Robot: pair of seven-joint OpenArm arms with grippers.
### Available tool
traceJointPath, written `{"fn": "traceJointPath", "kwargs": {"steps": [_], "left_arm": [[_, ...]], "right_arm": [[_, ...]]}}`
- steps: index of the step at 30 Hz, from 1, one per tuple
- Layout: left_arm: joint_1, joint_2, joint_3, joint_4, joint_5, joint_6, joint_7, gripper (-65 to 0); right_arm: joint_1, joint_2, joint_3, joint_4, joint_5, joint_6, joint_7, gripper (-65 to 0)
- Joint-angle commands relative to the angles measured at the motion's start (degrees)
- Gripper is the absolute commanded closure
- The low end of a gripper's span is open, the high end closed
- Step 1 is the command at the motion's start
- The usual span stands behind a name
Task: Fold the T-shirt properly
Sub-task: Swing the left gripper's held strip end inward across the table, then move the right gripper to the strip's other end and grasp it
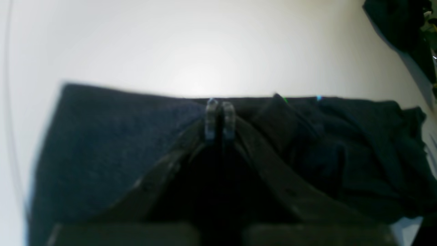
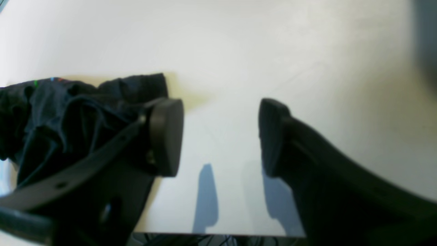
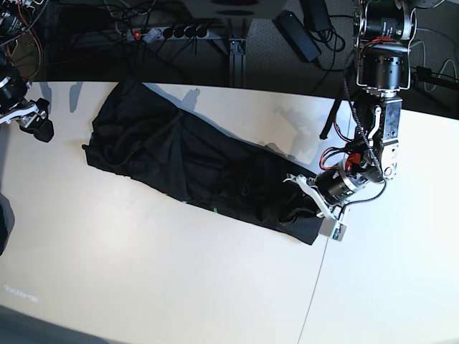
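Note:
The black T-shirt (image 3: pixel 193 161) lies bunched in a long diagonal band across the white table, from back left to front right. My left gripper (image 3: pixel 305 208) rests on its front-right end. In the left wrist view its two fingertips (image 1: pixel 211 118) are pressed together right at the cloth's far edge (image 1: pixel 136 136), shut on the fabric. My right gripper (image 3: pixel 36 122) hovers at the table's left edge, apart from the shirt. Its pads (image 2: pixel 167 136) stand wide open over bare table, with the shirt's crumpled end (image 2: pixel 68 112) beside the left pad.
A power strip and cables (image 3: pixel 172 32) run behind the table's back edge. A seam (image 3: pixel 315 287) crosses the table (image 3: pixel 143 272) at the front right. The table's edge (image 2: pixel 218 235) lies just below the right gripper. Something dark (image 1: pixel 403 24) sits at the far right of the left wrist view.

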Motion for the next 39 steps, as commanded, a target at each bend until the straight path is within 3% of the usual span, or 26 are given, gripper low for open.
{"fn": "traceJointPath", "kwargs": {"steps": [1, 17, 20, 22, 29, 39], "left_arm": [[-0.44, 0.37, -0.13, 0.81, -1.42, -0.56, -0.68, -0.2], [3.06, 1.05, -0.13, 0.81, -7.19, -0.56, -0.70, -0.2], [3.06, 1.16, -0.13, 0.81, -7.17, -0.56, -0.68, -0.2], [3.06, 1.16, -0.13, 0.81, -7.17, -0.56, -0.68, -0.2], [3.06, 1.16, -0.13, 0.81, -7.17, -0.56, 0.42, -0.2], [3.08, 1.16, -0.13, 0.81, -7.26, -0.56, 1.64, -0.2]], "right_arm": [[0.13, 1.25, 0.39, 0.85, 1.27, 3.65, 0.90, -34.7], [0.13, 0.72, 0.22, 0.85, 1.70, 3.63, 0.44, -34.8], [0.11, -0.07, -0.66, 0.85, 1.68, 3.61, 0.37, -39.4], [0.11, -0.90, -1.84, 0.85, 1.73, 3.61, 0.24, -43.4], [0.13, -5.16, -7.06, 0.85, 1.14, 3.61, 0.24, -43.3], [0.11, -10.49, -7.56, 0.85, 0.13, 3.63, 0.61, -43.3]]}}
